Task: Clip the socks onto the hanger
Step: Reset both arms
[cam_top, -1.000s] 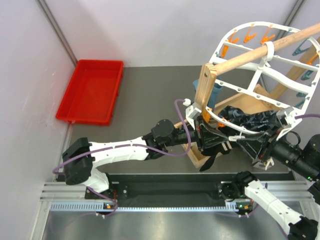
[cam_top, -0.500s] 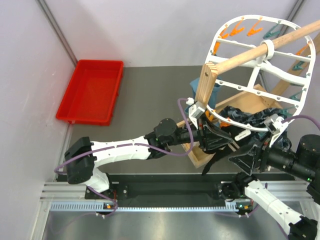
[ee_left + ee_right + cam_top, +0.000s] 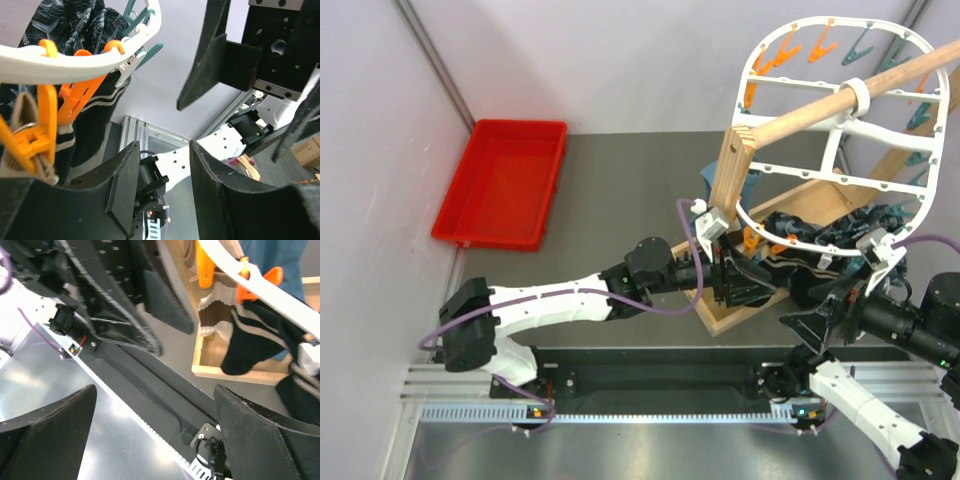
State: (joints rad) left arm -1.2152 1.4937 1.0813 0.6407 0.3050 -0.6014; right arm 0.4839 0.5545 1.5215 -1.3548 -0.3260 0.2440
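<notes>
- Socks [image 3: 810, 238]: dark bunch hanging under the near, low rim of the hanger, above the wooden base.
- In the left wrist view, black sock [image 3: 97, 107] with white cuff stripes, hanging from an orange peg [image 3: 42, 125]; a cream cuff pinched in the same peg row.
- In the right wrist view, banded brown-and-cream sock [image 3: 217, 315] beside a black striped one [image 3: 250, 347], both hanging at the white rim.
- Hanger [image 3: 857, 97]: white oval frame with crossbars, tilted, looped on a wooden pole [image 3: 800, 115]; orange pegs [image 3: 760, 72] and teal pegs [image 3: 857, 45] along the far rim.
- Left pincer [image 3: 162, 165]: fingers apart, nothing between them; just below the hanger's near rim, beside the socks.
- Right pincer [image 3: 155, 410]: fingers wide apart, empty; low and to the right of the socks, clear of them.
- Wooden post [image 3: 730, 170]: upright, carrying the pole's end.
- Red tray [image 3: 505, 180]: far left of the bench [image 3: 610, 200], well apart from the hanger.
</notes>
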